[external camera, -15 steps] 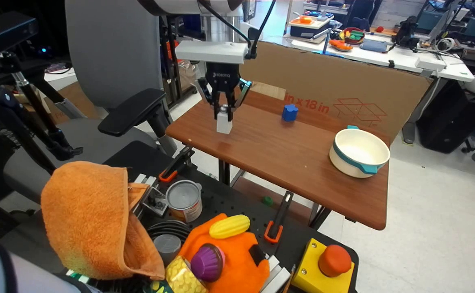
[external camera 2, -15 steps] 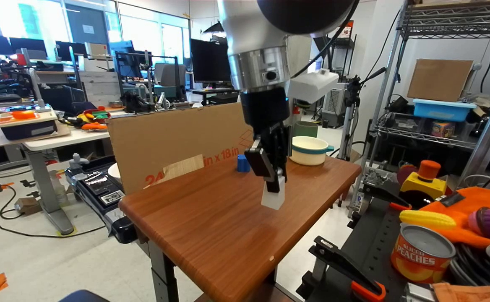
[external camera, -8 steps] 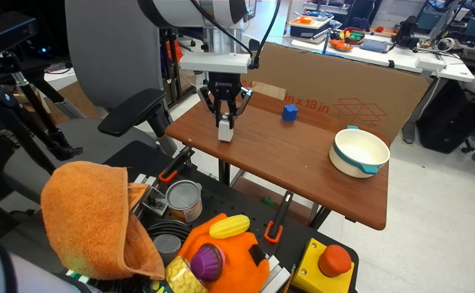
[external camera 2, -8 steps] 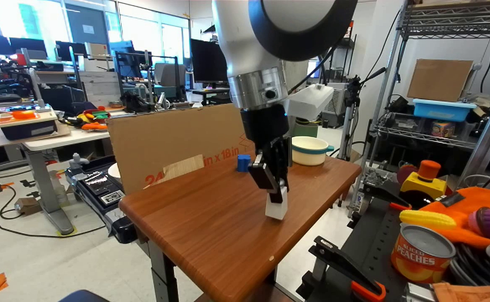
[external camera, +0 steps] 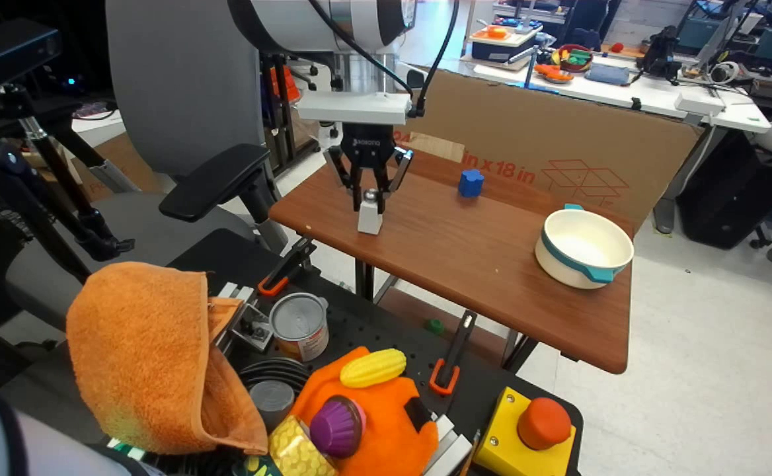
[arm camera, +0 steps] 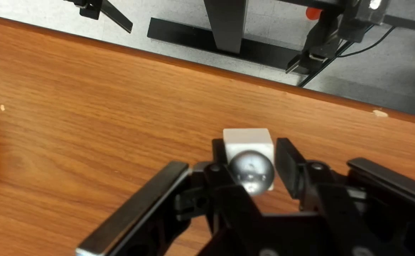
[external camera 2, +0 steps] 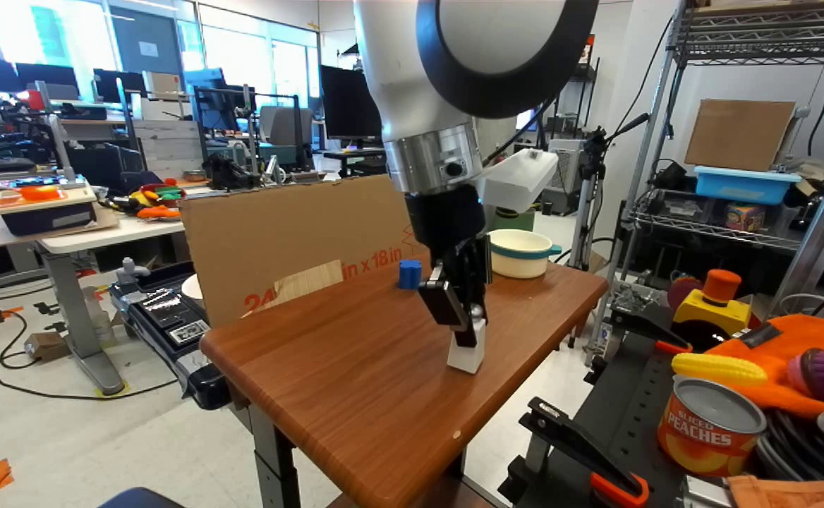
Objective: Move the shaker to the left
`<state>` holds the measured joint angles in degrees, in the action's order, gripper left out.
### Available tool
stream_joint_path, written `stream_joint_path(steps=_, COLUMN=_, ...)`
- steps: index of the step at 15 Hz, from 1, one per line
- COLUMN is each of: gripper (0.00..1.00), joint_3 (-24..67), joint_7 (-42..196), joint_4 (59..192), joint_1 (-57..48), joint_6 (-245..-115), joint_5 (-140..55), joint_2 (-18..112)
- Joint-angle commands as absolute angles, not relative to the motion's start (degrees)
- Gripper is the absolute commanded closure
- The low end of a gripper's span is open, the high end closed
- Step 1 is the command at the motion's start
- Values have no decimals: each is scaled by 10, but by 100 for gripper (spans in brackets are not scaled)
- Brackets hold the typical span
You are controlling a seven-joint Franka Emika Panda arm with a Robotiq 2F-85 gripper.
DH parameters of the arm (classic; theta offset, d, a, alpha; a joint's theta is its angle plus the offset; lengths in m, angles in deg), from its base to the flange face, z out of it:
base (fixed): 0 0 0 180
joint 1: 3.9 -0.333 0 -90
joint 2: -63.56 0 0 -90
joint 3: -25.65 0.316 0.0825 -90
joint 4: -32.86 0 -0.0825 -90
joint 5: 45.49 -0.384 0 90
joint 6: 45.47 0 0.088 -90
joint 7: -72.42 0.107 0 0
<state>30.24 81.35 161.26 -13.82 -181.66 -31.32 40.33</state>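
White and square-sided, flaring toward the base, the shaker [external camera: 369, 221] stands upright near one long edge of the wood-grained tabletop [external camera: 465, 251], its long axis close to vertical and its domed silvery cap [arm camera: 251, 172] pointing up. Black fingers [arm camera: 289, 167] of the hand [external camera: 369, 206] flank the body; whether they pinch it cannot be told. Well apart from the shaker rest a lobed blue block [external camera: 471, 184] and a round, smooth cream bowl [external camera: 584, 244] with teal band and handles.
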Motion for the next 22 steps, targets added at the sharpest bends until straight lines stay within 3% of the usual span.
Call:
stream_joint_path(steps=1, gripper=26, joint_3=292, joint_7=814, joint_4=1596, joint_1=-149, joint_6=-1797, joint_5=-304, joint_2=390)
stream_joint_path(steps=5, gripper=1, joint_3=291, joint_7=814, joint_4=1593, joint_1=-149, joint_6=-1799, joint_5=-306, joint_2=386)
stream_joint_path(steps=11, gripper=0, joint_3=319, joint_7=808, joint_4=1587, joint_1=-122, joint_6=-1798, joint_5=-425, joint_2=382)
stream_joint_path(steps=22, gripper=0, joint_3=306, joint_7=816, joint_4=1599, joint_1=-136, joint_6=-1809, joint_5=-414, joint_2=391)
